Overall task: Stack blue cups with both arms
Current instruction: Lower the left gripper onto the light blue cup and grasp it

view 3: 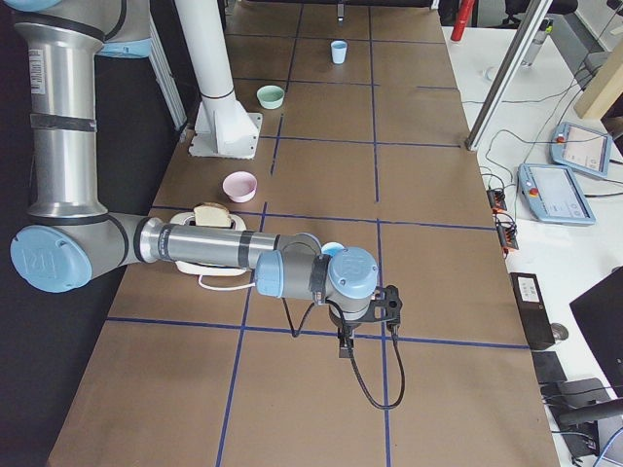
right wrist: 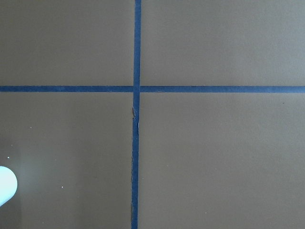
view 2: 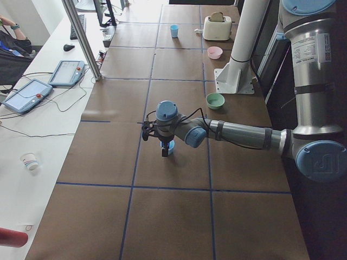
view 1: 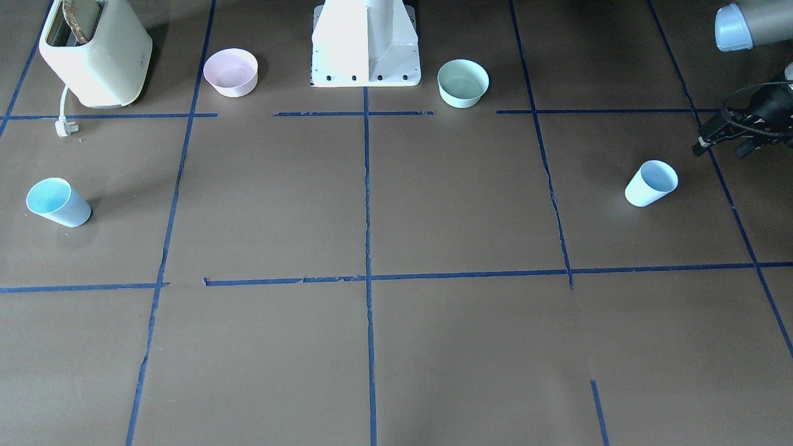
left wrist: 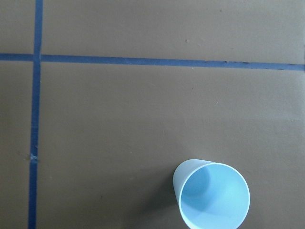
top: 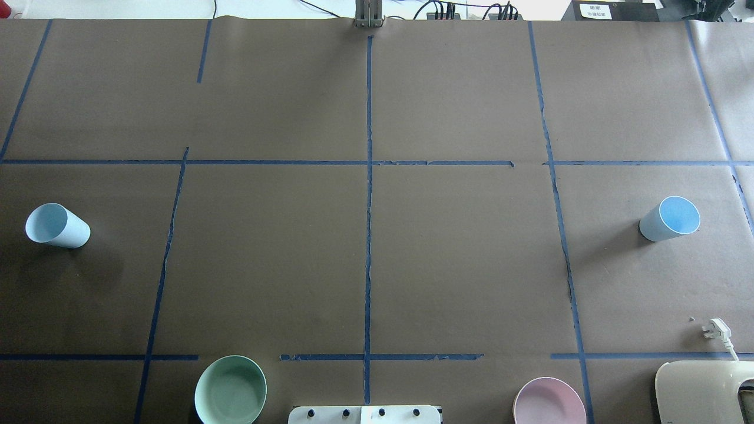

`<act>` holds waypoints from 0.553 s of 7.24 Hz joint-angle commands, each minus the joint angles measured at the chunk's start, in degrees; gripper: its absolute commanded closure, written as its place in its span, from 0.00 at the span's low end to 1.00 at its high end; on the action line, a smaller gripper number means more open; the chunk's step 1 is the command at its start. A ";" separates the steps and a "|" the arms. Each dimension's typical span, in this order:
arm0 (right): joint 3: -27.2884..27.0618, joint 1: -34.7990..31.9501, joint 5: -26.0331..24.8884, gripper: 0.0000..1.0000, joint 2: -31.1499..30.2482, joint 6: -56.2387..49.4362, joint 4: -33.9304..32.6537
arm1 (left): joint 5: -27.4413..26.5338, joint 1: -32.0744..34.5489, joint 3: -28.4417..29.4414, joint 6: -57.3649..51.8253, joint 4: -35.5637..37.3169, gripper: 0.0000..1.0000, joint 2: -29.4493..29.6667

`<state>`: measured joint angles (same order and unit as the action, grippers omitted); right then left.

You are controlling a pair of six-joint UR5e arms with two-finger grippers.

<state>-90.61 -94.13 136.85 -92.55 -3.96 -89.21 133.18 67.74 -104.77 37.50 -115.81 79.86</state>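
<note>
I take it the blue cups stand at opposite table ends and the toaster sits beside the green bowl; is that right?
Not quite: the overhead view shows the toaster beside the pink bowl, not the green bowl. The blue cups are at opposite ends.

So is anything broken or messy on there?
Nothing is spilled. Two things look odd: the tape line beside the cup is jagged and torn, and the toaster has its plug lying loose, plugged into nothing.
</note>
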 commanded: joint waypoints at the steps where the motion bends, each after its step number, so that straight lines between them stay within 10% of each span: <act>1: 0.08 0.00 0.00 0.00 0.01 0.00 0.00 | -3.36 -4.27 3.76 5.45 -7.29 0.00 -0.05; 4: 0.08 0.00 -0.09 0.00 0.01 0.00 0.00 | -6.41 -9.01 6.95 10.48 -13.65 0.00 0.30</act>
<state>-90.53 -94.13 136.79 -92.55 -3.95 -89.21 128.80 60.84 -98.41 46.46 -128.03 80.04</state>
